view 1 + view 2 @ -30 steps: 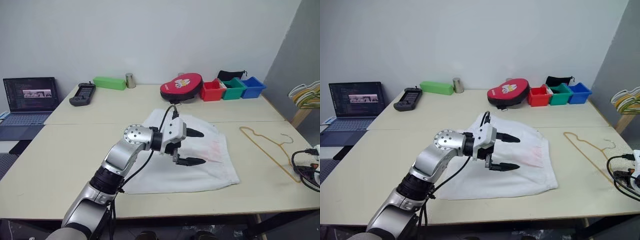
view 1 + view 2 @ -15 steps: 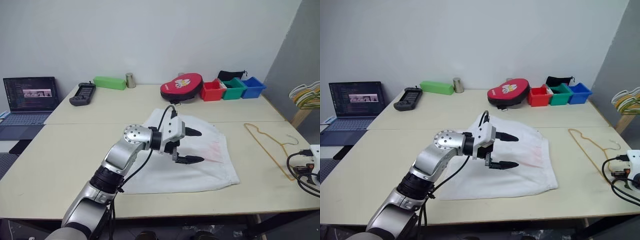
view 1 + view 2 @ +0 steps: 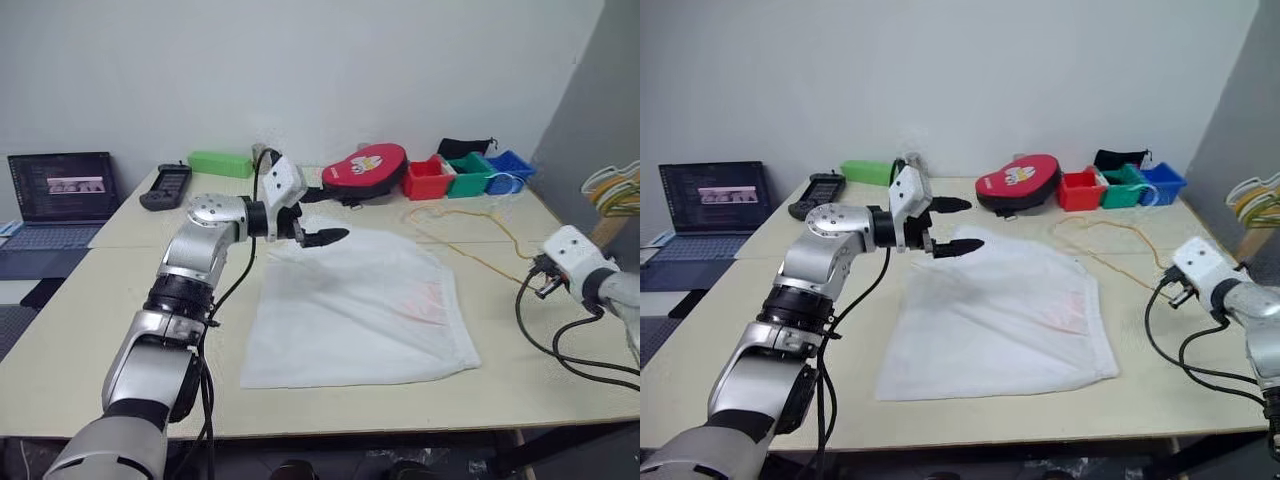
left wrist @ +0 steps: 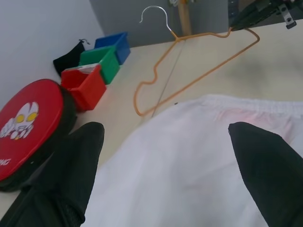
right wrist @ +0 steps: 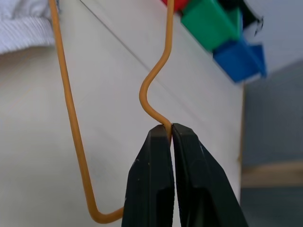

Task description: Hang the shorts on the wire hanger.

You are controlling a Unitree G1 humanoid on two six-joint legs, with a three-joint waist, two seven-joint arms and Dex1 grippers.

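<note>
The white shorts (image 3: 360, 305) lie spread flat on the table with a faint pink print near the right side. My left gripper (image 3: 335, 213) hovers open above their far left corner, nothing between its fingers (image 4: 80, 156). At the right, my right gripper (image 5: 170, 128) is shut on the wire hanger (image 5: 70, 104), pinching it at a bend in the wire. The yellowish hanger (image 4: 199, 78) hangs lifted above the table beyond the shorts' waistband, its hook (image 4: 156, 9) pointing toward the coloured bins. The same right gripper (image 3: 1165, 290) sits to the right of the shorts.
Along the back stand a red case (image 3: 362, 172) and red (image 3: 427, 178), green (image 3: 468, 172) and blue (image 3: 510, 165) bins. A laptop (image 3: 60, 190), black controller (image 3: 165, 187) and green box (image 3: 218, 164) are at the far left. More hangers (image 3: 612, 190) and black cables (image 3: 570, 340) lie at the right.
My right gripper has come into view and lifted the hanger off the table, carrying it left and up. My left gripper rose from the shorts' middle to their far left corner, still open.
</note>
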